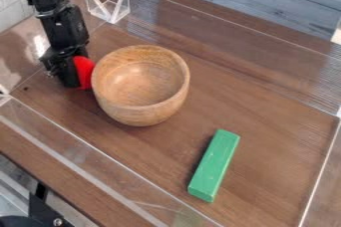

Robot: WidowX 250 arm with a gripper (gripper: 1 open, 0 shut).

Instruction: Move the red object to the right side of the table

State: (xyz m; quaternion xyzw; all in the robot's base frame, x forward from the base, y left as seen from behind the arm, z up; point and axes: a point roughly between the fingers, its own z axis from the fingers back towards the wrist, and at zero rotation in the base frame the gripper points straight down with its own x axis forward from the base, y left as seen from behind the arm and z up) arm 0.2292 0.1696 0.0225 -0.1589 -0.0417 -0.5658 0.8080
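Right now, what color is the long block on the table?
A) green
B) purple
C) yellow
A: the long block, lying on the brown tabletop away from the wooden bowl, is green all over its top.
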